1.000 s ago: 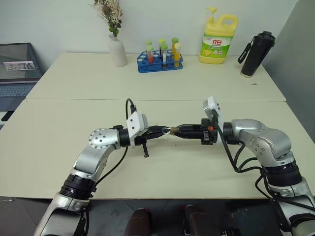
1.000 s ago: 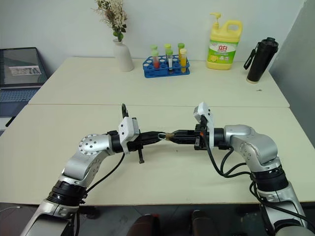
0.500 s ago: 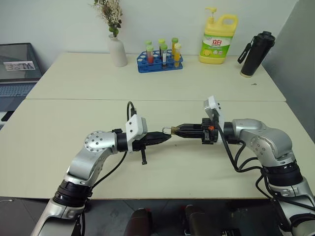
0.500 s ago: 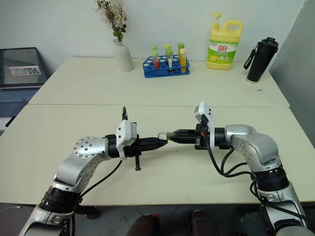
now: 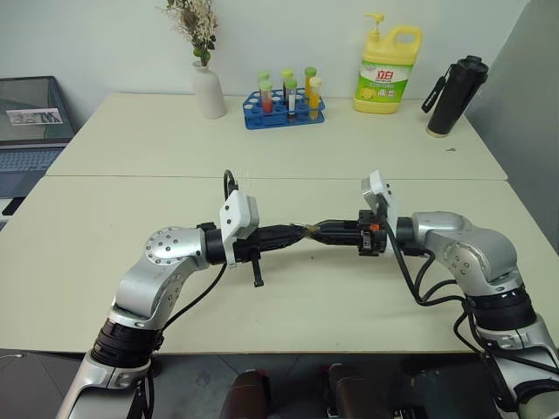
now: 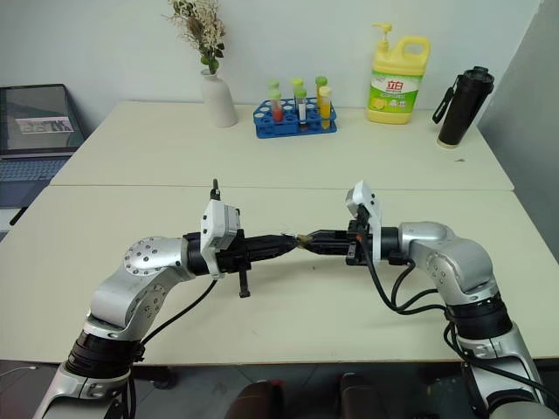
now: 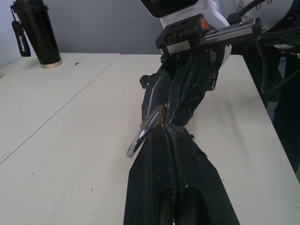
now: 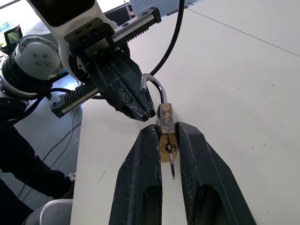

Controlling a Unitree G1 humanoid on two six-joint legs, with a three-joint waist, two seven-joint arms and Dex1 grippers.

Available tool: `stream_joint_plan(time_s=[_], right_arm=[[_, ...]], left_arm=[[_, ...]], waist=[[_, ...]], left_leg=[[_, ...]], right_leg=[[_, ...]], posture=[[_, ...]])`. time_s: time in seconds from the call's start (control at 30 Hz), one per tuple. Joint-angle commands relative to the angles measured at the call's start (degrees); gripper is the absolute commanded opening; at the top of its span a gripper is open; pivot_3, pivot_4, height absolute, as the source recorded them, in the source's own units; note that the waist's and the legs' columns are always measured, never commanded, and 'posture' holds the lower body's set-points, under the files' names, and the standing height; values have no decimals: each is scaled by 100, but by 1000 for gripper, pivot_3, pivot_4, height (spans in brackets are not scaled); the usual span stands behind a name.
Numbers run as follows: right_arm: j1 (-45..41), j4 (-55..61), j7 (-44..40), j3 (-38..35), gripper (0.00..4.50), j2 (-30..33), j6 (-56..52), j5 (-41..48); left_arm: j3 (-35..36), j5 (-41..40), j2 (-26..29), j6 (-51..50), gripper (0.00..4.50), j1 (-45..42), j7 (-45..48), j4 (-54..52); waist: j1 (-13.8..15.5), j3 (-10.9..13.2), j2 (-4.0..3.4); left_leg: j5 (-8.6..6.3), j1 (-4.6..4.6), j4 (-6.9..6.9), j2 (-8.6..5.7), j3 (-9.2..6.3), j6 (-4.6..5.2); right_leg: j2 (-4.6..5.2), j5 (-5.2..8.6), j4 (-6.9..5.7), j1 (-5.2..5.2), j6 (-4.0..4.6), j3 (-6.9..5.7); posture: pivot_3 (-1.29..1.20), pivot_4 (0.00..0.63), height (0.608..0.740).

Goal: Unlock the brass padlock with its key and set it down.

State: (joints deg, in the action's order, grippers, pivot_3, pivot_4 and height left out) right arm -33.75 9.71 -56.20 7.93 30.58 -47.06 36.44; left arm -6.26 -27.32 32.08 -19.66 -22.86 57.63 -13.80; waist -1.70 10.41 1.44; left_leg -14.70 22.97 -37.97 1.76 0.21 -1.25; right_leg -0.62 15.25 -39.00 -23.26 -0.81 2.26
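Padlock: the brass padlock [image 8: 166, 132] was held in the air above the tabletop [image 5: 288, 297], between the two arms and roughly midway across the robot's front.
Right gripper [image 8: 167, 149]: its jaws were nearly closed, clamping the padlock's brass body from both sides.
Key: a thin silvery key [image 8: 172, 168] hung from the keyhole face, lying in the gap between the right jaws.
Long axis: the padlock ran in line with the right jaws, shackle [image 8: 155, 86] outward, toward the left arm.
Left gripper [image 8: 136, 104]: its jaws were fully closed, and their tip sat at the shackle loop; whether they pinched the loop or merely touched it could not be told.
Nearer arm: the left jaws were nearest the shackle, the right nearest the body and key.
Judged relation: pulling the shackle free would mean drawing it along this shared axis, away from the right jaws.
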Motion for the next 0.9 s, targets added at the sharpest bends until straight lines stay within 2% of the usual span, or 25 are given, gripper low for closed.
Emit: stream_joint_plan(time_s=[0.03, 0.17, 0.6, 0.7, 0.8, 0.9], right_arm=[[-12, 154, -34, -82, 170, 31, 91, 4], [16, 176, -56, -68, 170, 58, 97, -3], [42, 202, -60, -71, 170, 56, 99, -20], [46, 148, 28, -133, 170, 69, 1, -11], [40, 63, 42, -107, 170, 148, -60, -83], [77, 58, -5, -82, 170, 236, -118, -109]], left_arm=[[213, -175, -76, -32, 0, -137, -93, -179], [339, -436, -137, -295, 0, -219, -177, -225], [321, -224, -107, -139, 0, -250, -248, -139], [472, 15, 128, 188, 0, -122, -223, -265], [447, 714, 545, 1171, 0, 103, -17, -140], [361, 1142, 964, 1955, 563, 403, 319, 12]], waist=[[0, 0, 0], [0, 0, 0], [1, 0, 0], [0, 0, 0], [-18, 1, -1], [-5, 1, -1]], left_leg=[[0, 0, 0, 0, 1, 0], [0, 0, 0, 1, 0, 0], [0, 0, 0, 0, 0, 0], [0, 0, 0, 0, 0, 0], [0, -2, 4, 1, 4, 0], [0, -2, 5, 2, 4, 0]], right_leg=[[0, 0, 0, 0, 0, 1], [0, 0, 0, 0, 0, -1], [0, 0, 1, 0, -1, 0], [0, 0, 1, 0, -1, 1], [-1, -1, 1, -2, 2, 5], [-1, -1, 2, -3, 5, 5]], posture=[[0, 150, 740], [0, 150, 740], [0, 150, 740], [0, 150, 740], [0, 150, 740], [0, 150, 740]])
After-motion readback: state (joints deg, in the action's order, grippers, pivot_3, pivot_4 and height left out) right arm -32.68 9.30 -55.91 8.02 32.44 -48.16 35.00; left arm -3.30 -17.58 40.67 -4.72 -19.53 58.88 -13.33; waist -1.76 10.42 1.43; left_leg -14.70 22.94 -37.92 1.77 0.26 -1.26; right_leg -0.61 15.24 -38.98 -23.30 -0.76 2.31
